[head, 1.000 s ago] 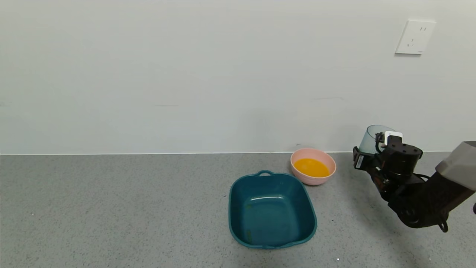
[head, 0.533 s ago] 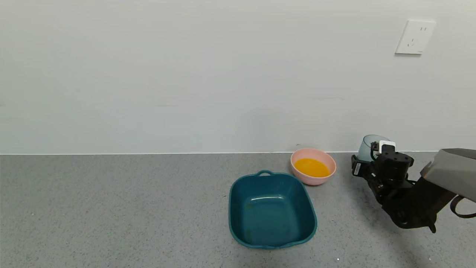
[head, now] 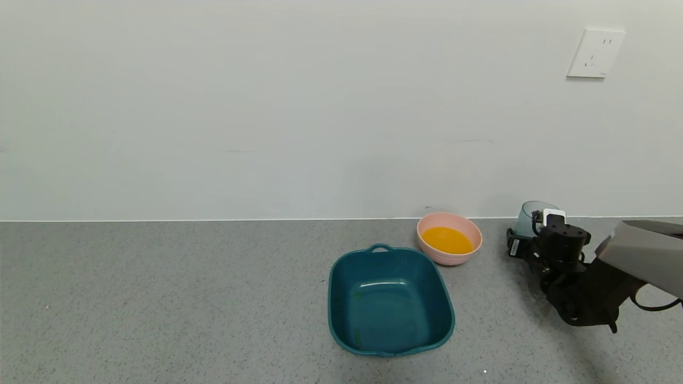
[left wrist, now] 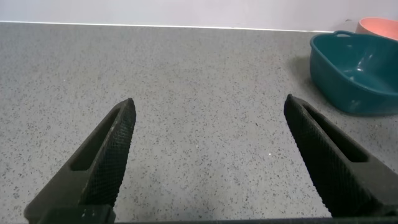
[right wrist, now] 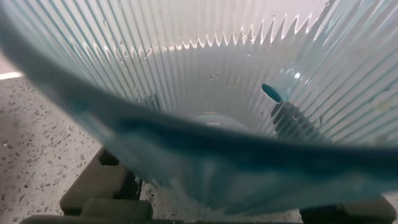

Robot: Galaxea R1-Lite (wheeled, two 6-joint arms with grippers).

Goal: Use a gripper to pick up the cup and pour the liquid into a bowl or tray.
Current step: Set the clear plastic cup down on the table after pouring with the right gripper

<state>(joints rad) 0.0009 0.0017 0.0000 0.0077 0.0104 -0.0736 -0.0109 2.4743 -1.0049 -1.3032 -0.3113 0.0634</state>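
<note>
One cup (head: 531, 215), one pink bowl (head: 449, 238), one teal tub (head: 390, 300) on the grey surface (head: 160, 298).

Orange liquid (head: 447, 240) in the bowl, none seen in the cup. Cup upright near the wall, to the right of the bowl, held at the right gripper (head: 525, 240), jaws clamped around it; cup's lower part hidden behind the gripper. Ribbed cup wall (right wrist: 205, 93) filling the right wrist view. Left gripper (left wrist: 208, 155) well above bare surface, jaws wide apart; out of the head view.
</note>
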